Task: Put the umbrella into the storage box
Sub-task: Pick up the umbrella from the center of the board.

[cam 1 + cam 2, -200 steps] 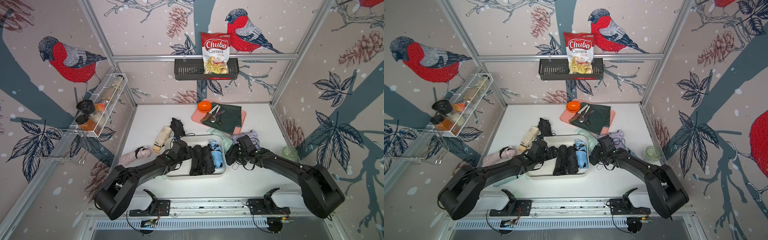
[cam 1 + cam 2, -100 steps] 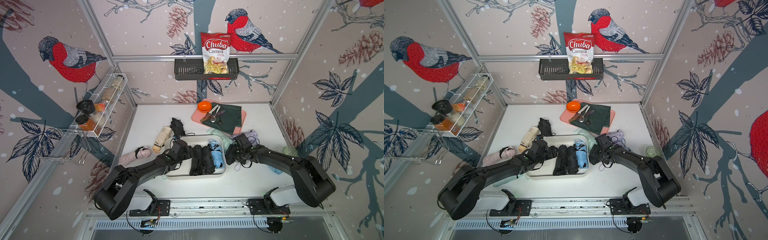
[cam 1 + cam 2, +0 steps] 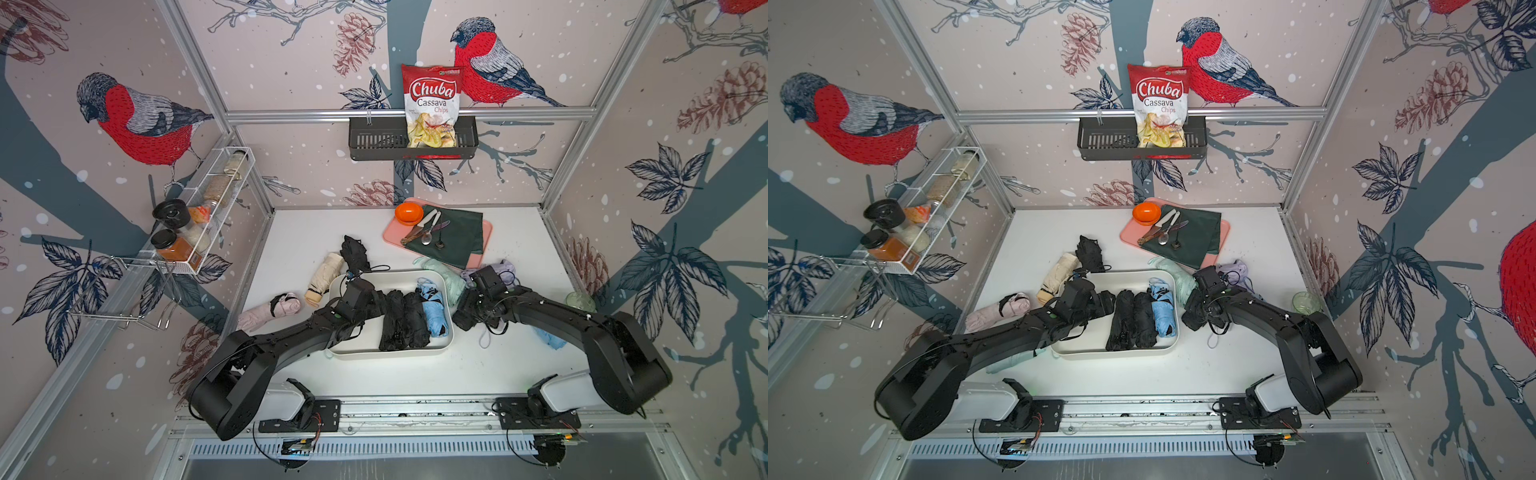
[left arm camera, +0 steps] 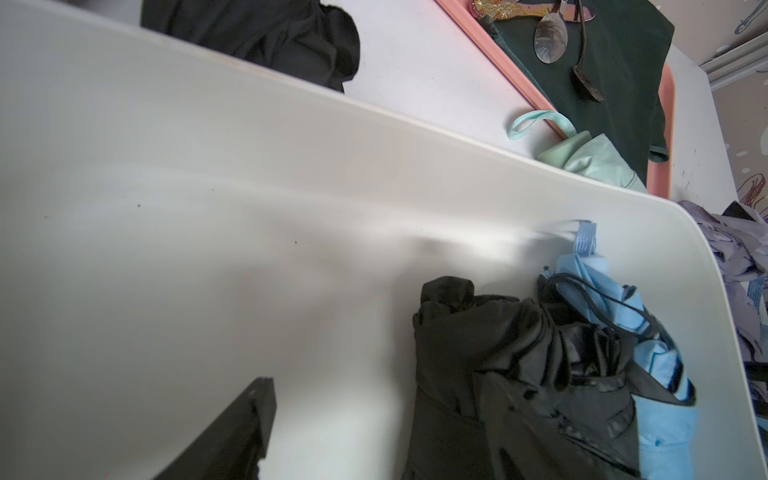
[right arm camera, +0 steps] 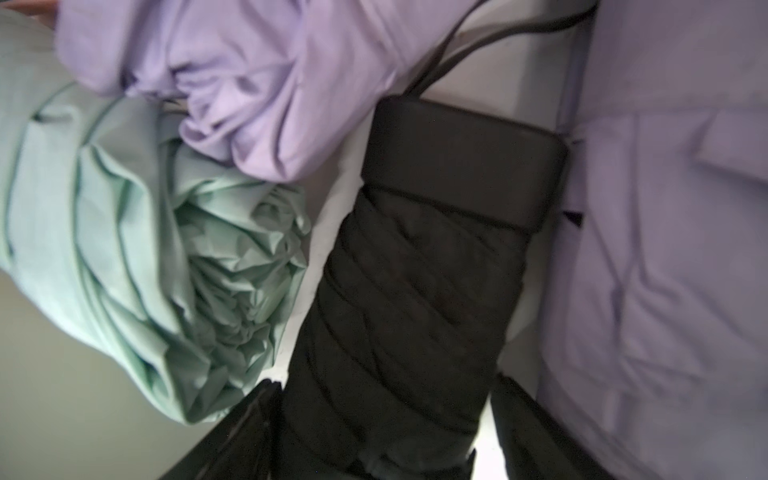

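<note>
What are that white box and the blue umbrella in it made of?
The box looks like moulded plastic, smooth with a soft sheen and rounded corners. The blue umbrella seems thin synthetic cloth, judging by its crisp creases and folds.

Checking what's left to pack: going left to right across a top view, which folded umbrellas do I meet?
Pink umbrella → cream umbrella → loose black umbrella → two black umbrellas in the storage box → light blue umbrella → mint green umbrella → black umbrella under the right pincer → lilac umbrella.

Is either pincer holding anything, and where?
Left pincer empty. Right pincer straddles the black umbrella at its fabric end, opposite the handle; grip cannot be told.
</note>
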